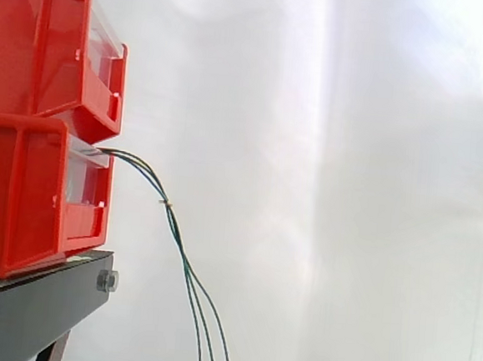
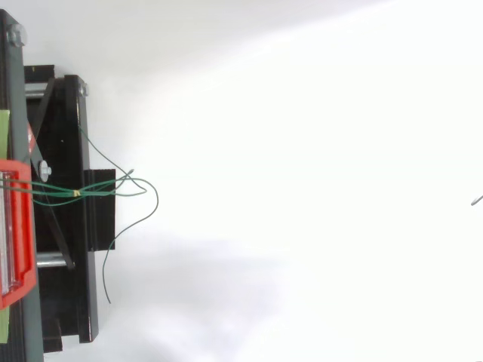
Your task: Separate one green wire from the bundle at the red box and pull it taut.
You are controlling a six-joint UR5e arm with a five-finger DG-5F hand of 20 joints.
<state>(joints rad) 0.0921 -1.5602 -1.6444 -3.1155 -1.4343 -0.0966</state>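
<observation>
A bundle of thin green wires (image 1: 178, 242) comes out of the front of the lower red bin (image 1: 31, 197) and droops down to the right, held together by a small pale tie (image 1: 166, 200). Below the tie the wires fan apart and run off the bottom edge. From above, the green wires (image 2: 113, 192) leave the red bin (image 2: 19, 226), pass the tie (image 2: 78, 195) and spread in loose curls over the black stand and white floor.
A second red bin (image 1: 51, 48) sits stacked on the lower one. Both rest on a black stand (image 1: 39, 303) with a bolt at its corner. A white curtain hangs behind. A thin grey tip (image 2: 475, 200) shows at the top view's right edge.
</observation>
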